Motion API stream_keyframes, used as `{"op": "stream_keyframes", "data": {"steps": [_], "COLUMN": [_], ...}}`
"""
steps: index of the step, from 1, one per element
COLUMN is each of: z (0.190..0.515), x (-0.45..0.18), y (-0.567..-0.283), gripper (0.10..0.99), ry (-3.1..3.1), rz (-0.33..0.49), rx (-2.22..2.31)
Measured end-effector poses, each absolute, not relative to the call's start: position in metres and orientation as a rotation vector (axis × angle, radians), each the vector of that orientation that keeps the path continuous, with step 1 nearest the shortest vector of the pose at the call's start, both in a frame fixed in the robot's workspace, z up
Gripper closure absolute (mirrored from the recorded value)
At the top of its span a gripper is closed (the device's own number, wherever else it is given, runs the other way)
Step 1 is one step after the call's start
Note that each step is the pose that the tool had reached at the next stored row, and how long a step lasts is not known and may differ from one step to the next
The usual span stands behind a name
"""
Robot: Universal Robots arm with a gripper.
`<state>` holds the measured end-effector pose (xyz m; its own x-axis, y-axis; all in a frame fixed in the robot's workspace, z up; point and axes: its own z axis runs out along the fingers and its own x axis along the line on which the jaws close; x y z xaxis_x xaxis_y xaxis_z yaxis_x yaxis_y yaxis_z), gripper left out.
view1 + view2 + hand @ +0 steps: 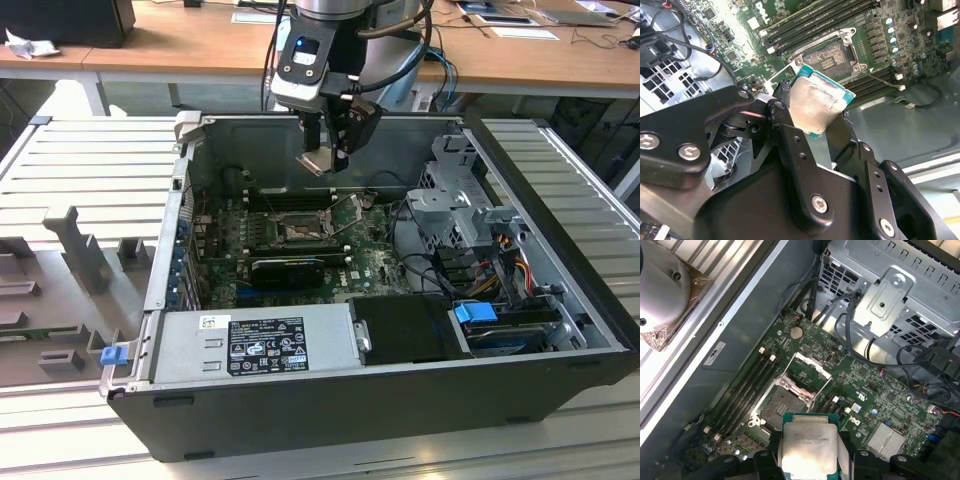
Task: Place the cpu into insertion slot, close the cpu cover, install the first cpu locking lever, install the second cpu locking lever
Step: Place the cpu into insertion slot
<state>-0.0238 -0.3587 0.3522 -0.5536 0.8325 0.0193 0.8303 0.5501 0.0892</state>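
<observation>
Clamped on the cpu by its edges, the gripper is held above the insertion slot, seen at twelve o'clock of it in the exterior view. The cpu is judged light, stiff and fragile; only its edges should be gripped.

Even, soft room light in the exterior view, I noted; the case interior lay in shade. In the second wrist view hard glare washed out the board and the cpu face shone. In the first wrist view its face glared pale.
</observation>
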Motion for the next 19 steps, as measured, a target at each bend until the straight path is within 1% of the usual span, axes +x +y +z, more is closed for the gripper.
{"op": "stream_keyframes", "data": {"steps": [9, 14, 19], "z": [0.3508, 0.3478, 0.3462], "x": [-0.0238, -0.0238, -0.0238], "y": [-0.3587, -0.3587, -0.3587], "gripper": [0.557, 0.557, 0.557], "ry": [2.688, 2.605, 2.596], "rz": [0.135, 0.133, 0.133], "rx": [1.566, 1.692, 1.705]}}
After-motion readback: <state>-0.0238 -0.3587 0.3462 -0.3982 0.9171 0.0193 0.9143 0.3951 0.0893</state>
